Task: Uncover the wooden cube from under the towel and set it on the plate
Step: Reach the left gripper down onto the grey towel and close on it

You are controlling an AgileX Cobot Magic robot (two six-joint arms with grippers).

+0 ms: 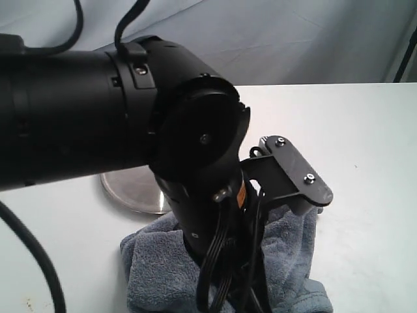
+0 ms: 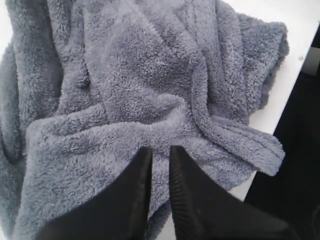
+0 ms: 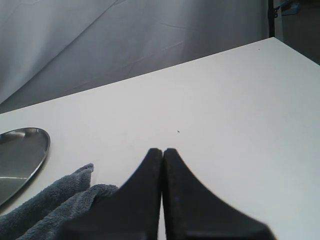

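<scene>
The left gripper (image 2: 160, 151) is holding its jaws almost together, with only a thin slit between the black fingers (image 2: 135, 190). Its tips are hovering well above a ridge of the towel (image 2: 150, 75). From the wrist view I cannot tell whether any pile is caught in that slit. The right gripper (image 3: 162, 151) is keeping its jaws pressed flat together with nothing in them, and it is hanging over bare table (image 3: 225, 100).

Room to move is lying mostly on the right side. There the white tabletop is running clear out to its far edge against the grey backdrop (image 3: 125, 35). On the left, the left arm (image 1: 98, 117) is filling most of the exterior view and covering part of the plate (image 1: 130, 189). In the left wrist view one folded corner of the towel is reaching close to the table's edge (image 2: 280, 100), with dark space beyond it.

The towel is lying bunched in thick blue-grey folds, fluffy and creased, with ridges running toward the jaws. It is sitting just beside the plate, whose shiny steel rim is catching the light. The wooden cube is not showing in any view, and the heaped towel is the only cover here.
</scene>
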